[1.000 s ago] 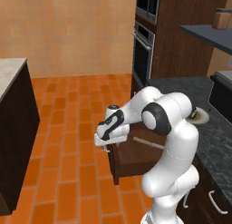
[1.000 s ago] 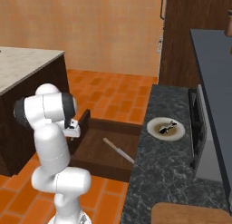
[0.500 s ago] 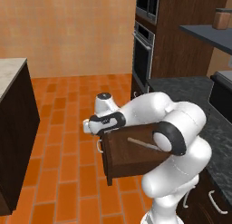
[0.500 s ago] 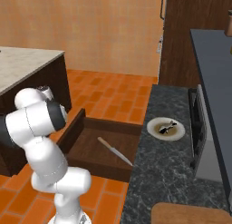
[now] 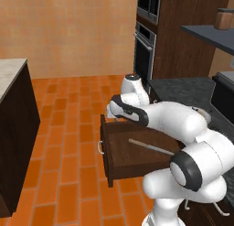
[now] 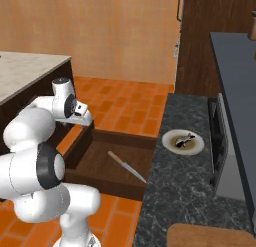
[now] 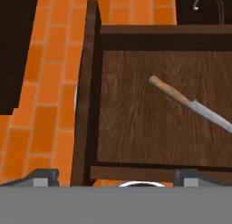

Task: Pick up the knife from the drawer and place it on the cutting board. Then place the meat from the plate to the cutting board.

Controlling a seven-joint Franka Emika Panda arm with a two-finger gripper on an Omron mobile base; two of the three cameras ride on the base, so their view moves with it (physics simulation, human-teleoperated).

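Note:
The dark brown drawer (image 5: 119, 153) (image 6: 98, 160) (image 7: 131, 128) stands pulled out, its small silver handle (image 5: 99, 147) on the front. The knife (image 5: 151, 147) (image 6: 127, 166) (image 7: 190, 105) lies flat inside it, tan handle toward the drawer front. My gripper (image 5: 111, 116) (image 6: 86, 120) (image 7: 115, 177) hovers open and empty above the drawer's side wall, near the front corner and apart from the knife. The meat (image 6: 186, 139) rests on the white plate (image 6: 171, 146) on the counter. A corner of the cutting board (image 6: 215, 236) shows at the near counter edge.
A toaster oven (image 6: 223, 153) stands on the dark granite counter (image 6: 175, 196) right of the plate. A dark island with a light top (image 5: 11, 129) (image 6: 25, 78) flanks the orange brick floor (image 5: 68, 110). A wall oven (image 5: 145, 51) rises beyond the drawer.
My hand has left the drawer's front and swung up over its side wall, turning to look down into it. The drawer stays open and the knife has not moved.

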